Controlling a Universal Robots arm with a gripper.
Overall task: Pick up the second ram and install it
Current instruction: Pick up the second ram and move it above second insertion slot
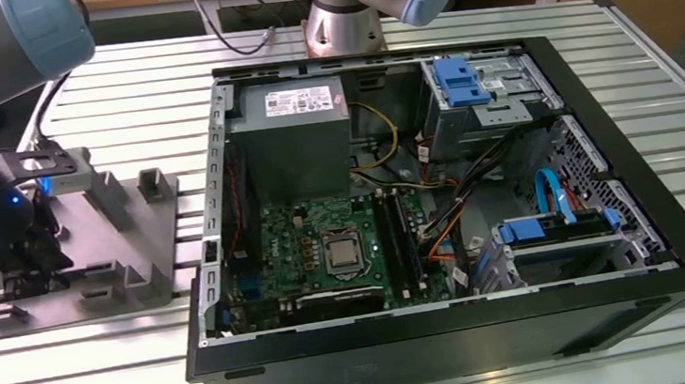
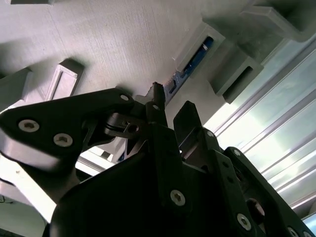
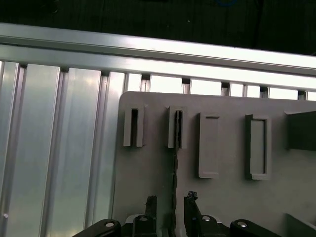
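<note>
The second ram point(image 3: 174, 163) is a thin dark stick standing on edge in a slot of the grey moulded tray point(image 3: 227, 197). In the second wrist view the ram point(image 2: 189, 66) shows dark with a blue strip. My gripper point(image 3: 170, 200) is open and straddles the near end of the stick, one finger on each side with small gaps. The second wrist view also has the gripper point(image 2: 170, 106) around the ram's end. In the exterior view my gripper point(image 1: 12, 280) is low over the near left part of the tray point(image 1: 112, 271).
An open black computer case point(image 1: 457, 332) lies to the exterior view's right of the tray, with a green motherboard point(image 1: 322, 241) and long dark memory slots point(image 1: 397, 234) beside the processor. Ribbed aluminium table slats point(image 3: 59, 148) surround the tray. A second arm's base point(image 1: 345, 22) stands behind the case.
</note>
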